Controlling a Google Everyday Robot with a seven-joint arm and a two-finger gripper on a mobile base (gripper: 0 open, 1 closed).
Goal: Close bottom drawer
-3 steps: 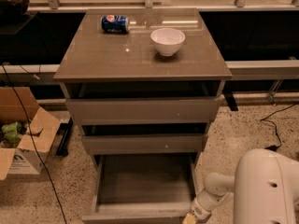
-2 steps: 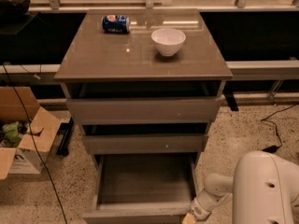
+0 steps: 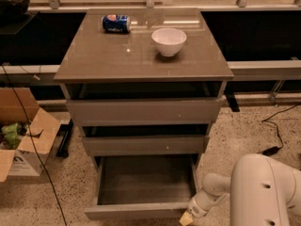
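Observation:
The bottom drawer of the grey-brown cabinet stands pulled far out, and its deep tray holds nothing. Its flat front shows at the bottom edge of the camera view. Above it, the middle drawer and the top drawer are each slightly open. My gripper is low at the bottom drawer's front right corner, right by the front panel. The white arm leads to it from the lower right.
A blue soda can lies on its side and a white bowl stands on the cabinet top. An open cardboard box sits on the floor at left. Cables run across the floor at right.

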